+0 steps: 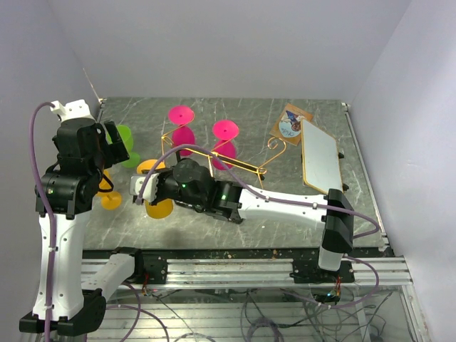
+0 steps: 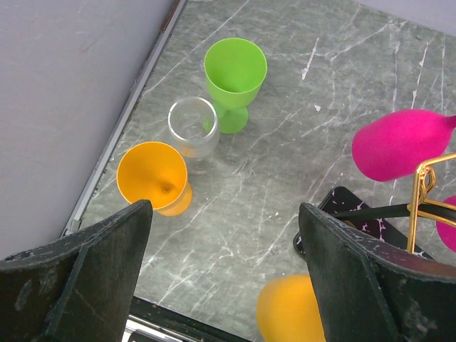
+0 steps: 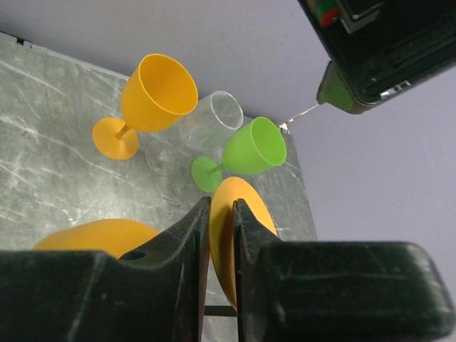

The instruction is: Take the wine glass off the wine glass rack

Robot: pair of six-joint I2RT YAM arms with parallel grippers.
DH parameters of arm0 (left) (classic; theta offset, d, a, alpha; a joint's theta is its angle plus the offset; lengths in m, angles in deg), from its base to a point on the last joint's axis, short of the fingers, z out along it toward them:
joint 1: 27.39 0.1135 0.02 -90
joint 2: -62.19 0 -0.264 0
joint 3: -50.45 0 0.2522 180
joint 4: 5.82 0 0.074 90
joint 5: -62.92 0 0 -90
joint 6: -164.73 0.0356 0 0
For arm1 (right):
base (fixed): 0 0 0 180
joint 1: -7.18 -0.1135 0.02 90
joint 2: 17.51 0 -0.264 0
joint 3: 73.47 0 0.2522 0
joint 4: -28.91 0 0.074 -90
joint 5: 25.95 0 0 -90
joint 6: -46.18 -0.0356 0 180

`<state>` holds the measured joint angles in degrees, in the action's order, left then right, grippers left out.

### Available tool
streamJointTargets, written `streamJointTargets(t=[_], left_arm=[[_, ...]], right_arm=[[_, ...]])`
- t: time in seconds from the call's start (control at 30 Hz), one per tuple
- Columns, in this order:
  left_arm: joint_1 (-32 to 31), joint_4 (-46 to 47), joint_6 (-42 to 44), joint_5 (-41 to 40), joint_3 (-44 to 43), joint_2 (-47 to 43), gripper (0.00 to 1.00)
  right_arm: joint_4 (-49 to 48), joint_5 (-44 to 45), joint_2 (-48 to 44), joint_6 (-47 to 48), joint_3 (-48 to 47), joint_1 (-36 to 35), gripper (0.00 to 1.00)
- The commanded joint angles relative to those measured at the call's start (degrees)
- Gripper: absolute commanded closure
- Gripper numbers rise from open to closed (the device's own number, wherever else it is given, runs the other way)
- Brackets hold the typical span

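- Gold wire of the wine glass rack point(image 1: 246, 167) crossed the middle of the grey marble table point(image 1: 273, 224) in your top view. The pink glasses point(image 1: 225, 130) hung on it, and the hanging orange wine glass point(image 1: 158, 208) was at its left end.
- Your right gripper point(image 1: 142, 187) reached in at that orange glass; from above you could not tell how its jaws stood.
- Your left gripper point(image 1: 114, 146) hung over the green glass point(image 1: 128, 146), near the standing orange glass point(image 1: 110, 200).
- In your left wrist view, the left gripper point(image 2: 224, 267) was spread wide and held nothing.
- Below it the green glass point(image 2: 235, 68), a clear glass point(image 2: 192, 125) and the standing orange glass point(image 2: 151, 174) stood upright, close together by the wall.
- The wine glass rack point(image 2: 420, 203) showed at the right, and the hanging orange wine glass point(image 2: 285, 310) at the bottom edge.
- In your right wrist view, the right gripper point(image 3: 221, 271) had its jaws drawn to a narrow slot, pinched on the hanging orange wine glass point(image 3: 246, 214).
- Orange filled that slot; the flat round foot of the glass lay between the pads.
- Beyond stood the standing orange glass point(image 3: 157, 89), clear glass point(image 3: 210, 121) and green glass point(image 3: 253, 146).
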<state>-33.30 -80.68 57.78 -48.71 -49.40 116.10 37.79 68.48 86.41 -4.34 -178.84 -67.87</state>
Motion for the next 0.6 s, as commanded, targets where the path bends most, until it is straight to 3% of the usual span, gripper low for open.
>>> streamJointTargets(t=[0.0,0.4,0.57], left_arm=[[-0.5,0.2,0.2,-1.5,-0.3,0.0,0.06],[-0.5,-0.5,-0.2,-1.5,-1.6,0.9,0.06],[-0.5,-0.5,-0.5,-1.6,-2.0,0.7,0.06]], right_arm=[[-1.6,-2.4,-2.9,-1.8,1.1,0.2,0.85],[-4.4,-1.6,-5.0,-1.2,2.8,0.5,1.00],[-5.7,0.0,-5.6,-0.3,3.3,1.2,1.00]])
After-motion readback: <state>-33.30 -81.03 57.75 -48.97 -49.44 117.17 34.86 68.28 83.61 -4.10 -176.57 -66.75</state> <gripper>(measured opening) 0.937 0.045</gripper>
